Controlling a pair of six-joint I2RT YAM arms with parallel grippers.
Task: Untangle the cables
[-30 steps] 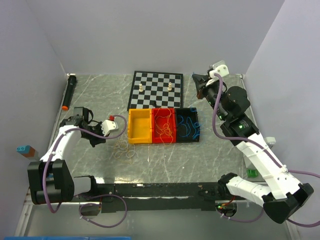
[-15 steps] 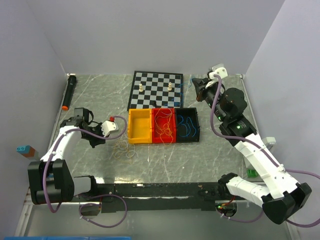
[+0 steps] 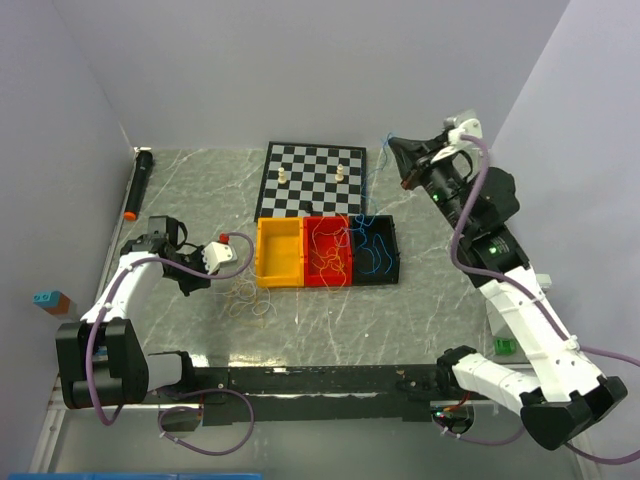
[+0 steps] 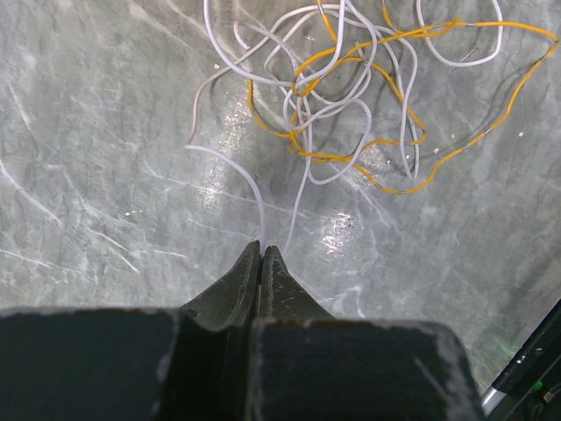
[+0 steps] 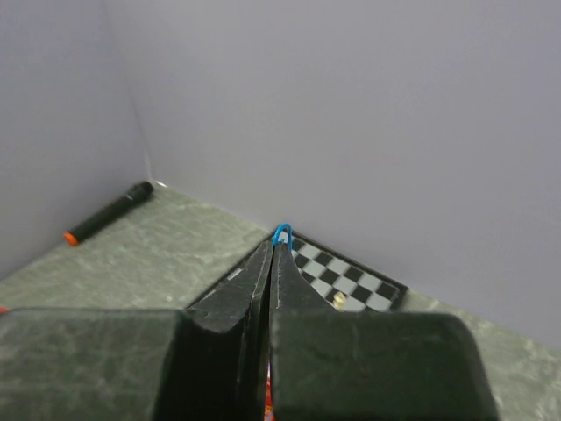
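Observation:
A tangle of whitish and orange-yellow cables [image 4: 351, 96] lies on the marble table, left of the bins in the top view [image 3: 248, 295]. My left gripper [image 4: 263, 248] is low on the table, shut on a white cable end leading out of the tangle; in the top view it [image 3: 200, 279] is just left of the tangle. My right gripper [image 3: 393, 148] is raised high at the back right and shut on a blue cable [image 5: 280, 232], whose loop pokes past the tips. That blue cable [image 3: 378, 255] hangs down into the black bin.
Three bins stand side by side: yellow [image 3: 278, 272], red [image 3: 312, 250] holding orange wires, black [image 3: 395, 262] holding blue wires. A chessboard [image 3: 312, 180] with a few pieces lies behind them. A black marker [image 3: 138, 185] lies at the back left.
My right gripper has risen and swung back toward the wall, drawing the blue cable up out of the black bin. The left arm has not moved.

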